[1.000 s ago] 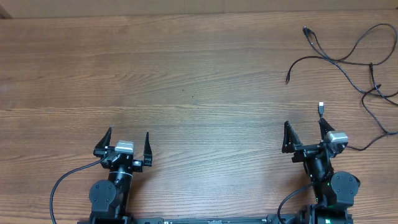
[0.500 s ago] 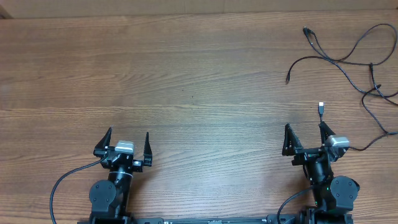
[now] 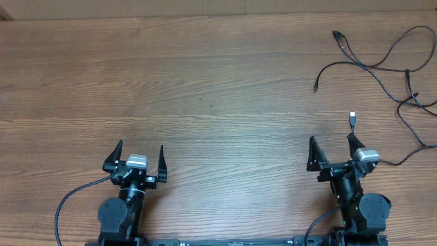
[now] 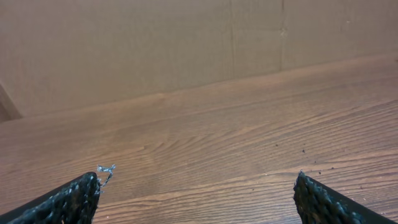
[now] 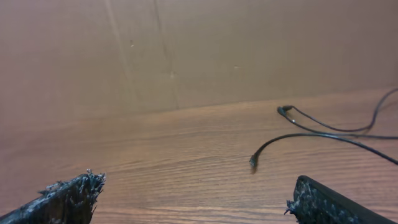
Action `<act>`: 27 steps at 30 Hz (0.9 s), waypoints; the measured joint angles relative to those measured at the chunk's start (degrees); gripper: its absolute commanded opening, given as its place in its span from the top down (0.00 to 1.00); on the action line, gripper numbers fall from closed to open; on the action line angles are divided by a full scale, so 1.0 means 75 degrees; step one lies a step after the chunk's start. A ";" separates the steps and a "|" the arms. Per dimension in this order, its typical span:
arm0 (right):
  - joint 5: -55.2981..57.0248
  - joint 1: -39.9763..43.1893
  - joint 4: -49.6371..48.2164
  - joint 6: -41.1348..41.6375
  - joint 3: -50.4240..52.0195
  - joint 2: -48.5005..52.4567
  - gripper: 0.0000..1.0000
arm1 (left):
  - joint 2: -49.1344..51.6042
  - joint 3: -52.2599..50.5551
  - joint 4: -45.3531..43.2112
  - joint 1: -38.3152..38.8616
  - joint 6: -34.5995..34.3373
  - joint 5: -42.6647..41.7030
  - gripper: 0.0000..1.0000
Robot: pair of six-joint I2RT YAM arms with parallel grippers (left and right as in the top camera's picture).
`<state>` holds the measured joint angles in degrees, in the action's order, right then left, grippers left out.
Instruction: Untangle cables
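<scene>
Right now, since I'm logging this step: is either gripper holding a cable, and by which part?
Nothing is held. The left gripper and the right gripper both stand open and empty; the cables lie loose at far right.

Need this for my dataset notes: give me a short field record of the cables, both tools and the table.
cables: thin black cords, spread loose at the far right, some running off the right edge
silver plug: lies on the wood just ahead of the right tool
left tool: open, empty, far from the cables
right tool: open, empty, nearest the cables
table: brown wood grain
task state: nothing gripped yet
</scene>
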<state>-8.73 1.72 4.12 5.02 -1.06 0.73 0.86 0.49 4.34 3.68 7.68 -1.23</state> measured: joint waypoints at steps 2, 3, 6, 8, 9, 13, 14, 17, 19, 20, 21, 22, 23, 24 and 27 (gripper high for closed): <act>-0.0006 -0.0093 0.0000 -0.0198 0.0000 0.0000 0.00 | 0.0000 0.0000 0.0000 0.0000 0.0000 0.0000 0.00; -0.0006 -0.0140 -0.0003 -0.0289 0.0000 0.0000 0.00 | 0.0000 0.0000 0.0000 0.0000 0.0000 0.0000 0.00; -0.0003 -0.0239 0.0000 -0.0487 0.0000 0.0000 0.00 | 0.0000 0.0000 0.0000 0.0000 0.0000 0.0000 0.00; 0.0000 -0.0256 0.0000 -0.0557 0.0000 0.0000 0.00 | 0.0000 0.0000 0.0000 0.0000 0.0003 0.0000 0.00; -0.0003 -0.0265 0.0000 -0.0586 0.0000 0.0000 0.00 | 0.0000 0.0000 0.0000 0.0000 0.0000 0.0000 0.00; 0.0000 -0.0286 -0.0003 -0.0647 0.0000 0.0000 0.00 | 0.0000 0.0000 0.0000 0.0000 0.0000 0.0000 0.01; -0.0003 -0.0289 0.0000 -0.0662 0.0000 0.0000 0.00 | 0.0000 0.0000 0.0000 0.0000 0.0003 0.0000 0.00; -0.0003 -0.0286 -0.0003 -0.0673 0.0000 0.0000 0.00 | 0.0000 0.0000 0.0000 0.0000 0.0000 0.0000 0.00; -0.0003 -0.0286 0.0000 -0.0673 0.0000 0.0000 0.00 | 0.0000 0.0000 0.0000 0.0000 0.0000 0.0000 0.00; -0.0006 -0.0286 0.0000 -0.0673 0.0000 0.0000 0.00 | 0.0000 0.0000 0.0000 0.0000 0.0000 0.0000 0.01; -0.0003 -0.0286 0.0000 -0.0673 0.0000 0.0000 0.00 | 0.0000 0.0000 0.0000 0.0000 0.0000 0.0000 0.00; -0.0003 -0.0286 0.0000 -0.0676 0.0000 0.0000 0.00 | 0.0000 0.0000 0.0000 0.0000 0.0000 0.0000 0.01; -0.0003 -0.0286 0.0000 -0.0676 0.0000 0.0000 0.00 | 0.0000 0.0000 0.0000 0.0000 0.0003 0.0000 0.00; -0.0003 -0.0289 0.0000 -0.0676 0.0000 0.0000 0.00 | 0.0000 0.0000 0.0000 0.0000 0.0003 0.0000 0.01; -0.0003 -0.0286 -0.0003 -0.0676 0.0000 0.0000 0.00 | 0.0000 0.0000 0.0000 0.0000 0.0000 0.0000 0.01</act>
<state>-8.75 -0.43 4.10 -0.05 -1.06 0.73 0.86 0.49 4.34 3.68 7.68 -1.23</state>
